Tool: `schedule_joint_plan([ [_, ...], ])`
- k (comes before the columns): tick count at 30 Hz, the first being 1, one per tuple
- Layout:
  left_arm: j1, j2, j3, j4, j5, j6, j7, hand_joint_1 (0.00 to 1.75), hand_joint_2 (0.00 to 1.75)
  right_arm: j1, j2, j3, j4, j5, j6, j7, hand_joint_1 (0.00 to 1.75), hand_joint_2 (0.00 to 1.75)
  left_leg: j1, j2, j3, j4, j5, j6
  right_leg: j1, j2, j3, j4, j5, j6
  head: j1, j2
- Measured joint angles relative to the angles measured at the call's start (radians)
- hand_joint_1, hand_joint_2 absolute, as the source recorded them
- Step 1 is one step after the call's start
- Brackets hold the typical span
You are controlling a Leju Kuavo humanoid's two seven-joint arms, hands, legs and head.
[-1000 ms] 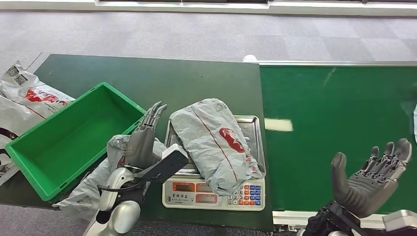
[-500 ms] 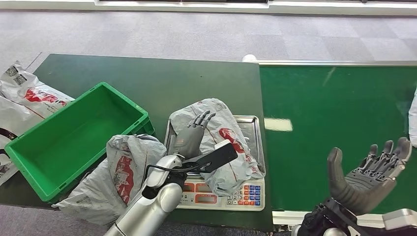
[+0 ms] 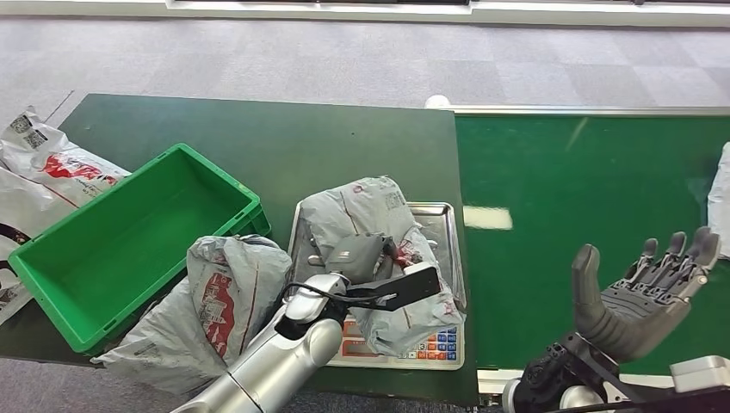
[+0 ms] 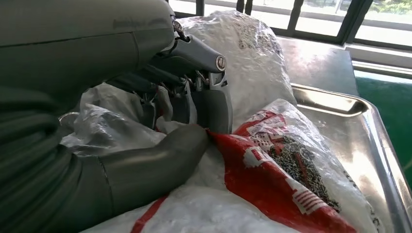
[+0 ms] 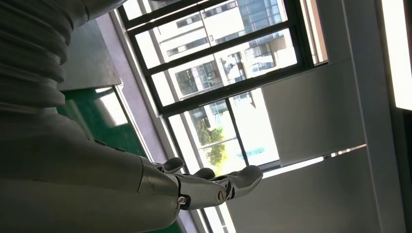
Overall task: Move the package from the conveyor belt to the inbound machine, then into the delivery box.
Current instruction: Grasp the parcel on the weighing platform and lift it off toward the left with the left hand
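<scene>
The package (image 3: 379, 249), a crumpled grey plastic mailer with red print, is lying on the steel tray of the scale (image 3: 441, 219), which is sitting on the dark green counter (image 3: 284, 138) just left of the conveyor belt (image 3: 585, 189). The left hand (image 3: 355, 255) is resting on the middle of the package, and in the left wrist view its fingers (image 4: 216, 102) are curling down into the bunched plastic while the thumb is pressing against the red-printed fold from the near side, so the film is being pinched between them. The package is spreading out beyond the hand on all sides, its far end reaching past the tray's far-left corner and its near end draping over the scale's keypad.

The right hand (image 3: 641, 297) is hovering above the near edge of the belt, palm up, fingers spread apart and holding nothing.

A green delivery box (image 3: 52, 258) is sitting at the left of the counter. A second grey package (image 3: 215, 301) is lying between the box and the scale, leaning against the box's near corner. More printed bags (image 3: 43, 163) are lying at the far left edge.
</scene>
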Motion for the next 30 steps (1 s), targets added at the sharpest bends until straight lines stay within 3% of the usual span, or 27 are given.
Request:
schedule_joint_plan([
  [16, -0.038, -0.020, -0.018, 0.095, -0.016, -0.032, 0.010, 1.75, 1.75, 0.001, 0.011, 0.001, 0.000, 0.016, 0.000, 0.014, 0.00, 1.75, 0.000, 0.000, 0.000, 0.000, 0.000, 0.000, 0.000, 0.000, 0.001, 0.000, 0.000, 0.000, 0.000, 0.000],
  [21, -0.034, -0.019, -0.018, 0.101, -0.009, 0.062, 0.009, 1.75, 1.75, 0.005, 0.016, 0.003, -0.001, 0.035, 0.010, 0.035, 0.00, 1.75, 0.000, 0.000, 0.001, 0.000, 0.000, 0.000, 0.000, 0.000, 0.001, 0.000, 0.000, 0.000, 0.000, 0.000],
  [25, 0.010, 0.007, 0.018, -0.034, -0.021, 0.169, 0.035, 1.75, 1.75, 0.026, 0.022, 0.003, -0.001, 0.042, 0.018, 0.032, 0.00, 1.75, 0.000, 0.000, 0.000, 0.000, 0.000, 0.000, 0.000, 0.000, 0.000, 0.000, 0.000, 0.000, 0.000, 0.000],
  [30, 0.045, 0.061, 0.126, -0.327, -0.033, 0.173, 0.034, 1.75, 1.75, 0.048, 0.025, 0.003, -0.004, 0.048, 0.012, 0.026, 0.00, 1.75, 0.000, 0.000, 0.000, 0.000, 0.000, 0.000, 0.001, 0.000, -0.001, 0.000, 0.000, 0.000, 0.000, 0.000],
])
